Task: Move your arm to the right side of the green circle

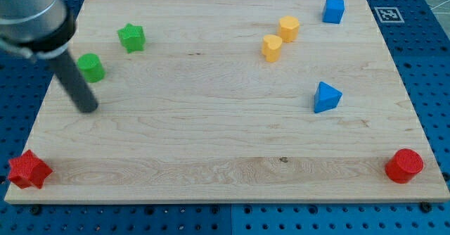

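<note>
Rod slants down from view's top-left; no jaws on it, just the tip (88, 109), resting on the board (211, 136) just below the green circle (91, 67), slightly toward view's bottom. Green circle sits near the board's left edge. Green star (131, 37) lies up-right of the circle, apart.

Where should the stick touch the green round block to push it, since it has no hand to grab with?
No grabbing here: my tip only pushes. The green circle is a short upright cylinder, so its curved side wall is the part to meet. The task wants the side facing the view's right, which looks clear; the green star sits up and to the right. My tip is just below the circle now.
</note>
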Robot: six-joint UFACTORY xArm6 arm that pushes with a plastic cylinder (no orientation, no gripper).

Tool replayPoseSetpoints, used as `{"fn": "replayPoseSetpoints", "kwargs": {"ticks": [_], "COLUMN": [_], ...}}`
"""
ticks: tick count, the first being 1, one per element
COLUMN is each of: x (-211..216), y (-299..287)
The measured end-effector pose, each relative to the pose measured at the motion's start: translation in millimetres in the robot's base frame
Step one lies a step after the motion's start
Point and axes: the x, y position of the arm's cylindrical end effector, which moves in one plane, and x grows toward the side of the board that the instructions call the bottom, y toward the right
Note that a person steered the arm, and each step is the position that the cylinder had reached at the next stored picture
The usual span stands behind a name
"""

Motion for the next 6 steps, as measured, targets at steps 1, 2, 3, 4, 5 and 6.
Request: {"fn": "replayPoseSetpoints", "kwargs": {"ticks": [1,2,3,4,5,6], "x": [-35.0,-71.8,-96.0,-85.7,-26.4,23.8], "y": [5.8,8.8,9.4,9.4,6.5,4.8]}}
